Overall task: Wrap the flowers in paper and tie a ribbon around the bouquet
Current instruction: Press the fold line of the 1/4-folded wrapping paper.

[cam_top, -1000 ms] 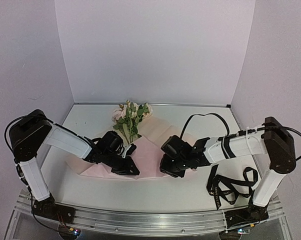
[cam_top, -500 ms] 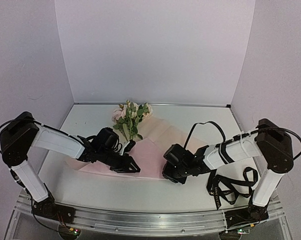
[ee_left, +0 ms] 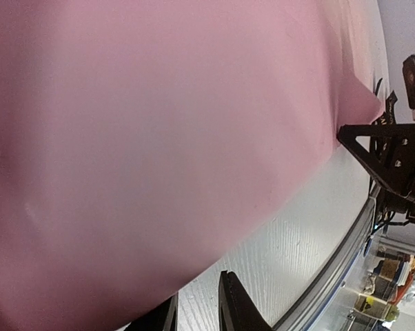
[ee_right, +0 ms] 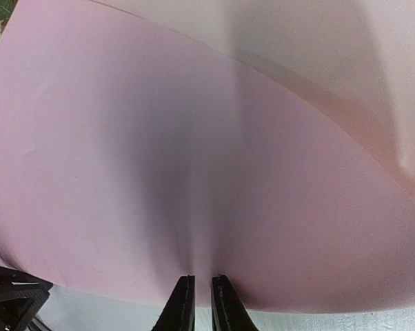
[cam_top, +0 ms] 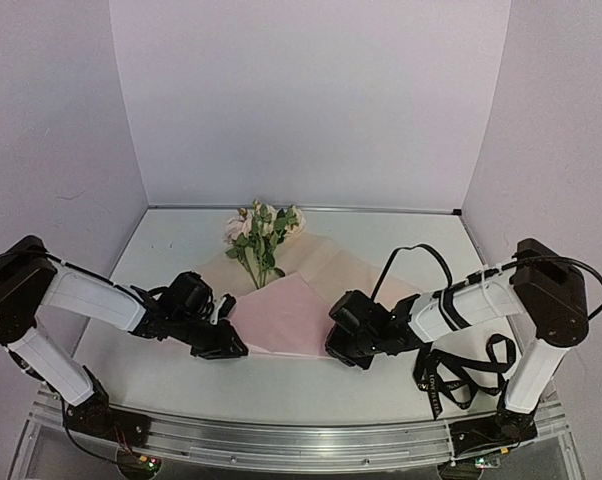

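The flowers [cam_top: 264, 235] lie at the back of the table, their stems on the paper [cam_top: 293, 302]. This light pink sheet has a flap raised over its middle, and it fills the left wrist view [ee_left: 159, 138] and the right wrist view [ee_right: 194, 152]. My right gripper [cam_top: 338, 345] [ee_right: 202, 283] is shut on the paper's near edge, where creases run into the jaws. At the sheet's near left corner my left gripper [cam_top: 233, 345] [ee_left: 197, 293] has its jaws slightly apart, with bare table showing between them and the paper edge beside one finger. The black ribbon [cam_top: 461, 375] lies curled by the right arm's base.
The white table [cam_top: 181, 250] ends in a metal rail [cam_top: 301, 440] along the near edge, and lilac walls stand on three sides. A black cable [cam_top: 411, 255] loops up from the right arm. The two grippers are close together, about a hand's width apart.
The left arm has drawn back toward the left and lowered, its gripper sliding to the paper's near left corner. The paper's left part has folded in. The right gripper has stayed at the near edge.
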`<move>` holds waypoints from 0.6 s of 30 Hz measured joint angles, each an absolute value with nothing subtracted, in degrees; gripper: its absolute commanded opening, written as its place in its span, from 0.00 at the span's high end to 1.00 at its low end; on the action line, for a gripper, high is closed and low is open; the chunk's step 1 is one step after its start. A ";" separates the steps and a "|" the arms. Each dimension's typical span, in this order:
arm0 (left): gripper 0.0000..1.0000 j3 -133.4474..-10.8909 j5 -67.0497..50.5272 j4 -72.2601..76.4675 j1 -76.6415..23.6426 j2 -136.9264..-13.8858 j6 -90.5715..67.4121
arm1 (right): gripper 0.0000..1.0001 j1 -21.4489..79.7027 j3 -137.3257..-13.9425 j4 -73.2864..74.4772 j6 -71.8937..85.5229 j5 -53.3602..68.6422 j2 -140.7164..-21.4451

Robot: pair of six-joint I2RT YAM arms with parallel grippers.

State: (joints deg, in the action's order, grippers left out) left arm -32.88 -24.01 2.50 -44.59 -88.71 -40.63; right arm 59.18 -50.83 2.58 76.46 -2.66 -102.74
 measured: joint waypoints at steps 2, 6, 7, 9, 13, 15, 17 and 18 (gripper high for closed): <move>0.76 -32.36 -23.95 2.50 -43.72 -86.51 -41.34 | 0.90 59.18 -50.78 2.52 76.62 -2.66 -102.69; 0.74 -32.65 -25.48 3.73 -43.70 -81.34 -42.15 | 0.90 59.18 -50.76 2.55 76.64 -2.66 -102.67; 0.74 -32.88 -25.69 3.94 -43.77 -80.14 -42.28 | 0.90 59.18 -50.76 2.57 76.62 -2.66 -102.67; 0.78 -33.87 -25.77 4.22 -43.81 -78.76 -42.57 | 0.89 59.18 -50.76 2.57 76.60 -2.66 -102.67; 0.82 -35.40 -23.70 4.60 -43.81 -79.45 -43.88 | 0.89 59.18 -50.76 2.72 76.58 -2.72 -102.63; 0.83 -35.23 -21.97 4.48 -43.81 -81.10 -44.79 | 0.89 59.18 -50.76 2.90 76.55 -2.78 -102.56; 0.84 -33.75 -20.06 4.70 -43.81 -82.81 -45.87 | 0.89 59.18 -50.76 3.48 76.53 -3.01 -102.32; 0.84 -32.76 -19.16 4.72 -43.81 -83.52 -46.48 | 0.89 59.18 -50.76 3.82 76.51 -3.15 -102.20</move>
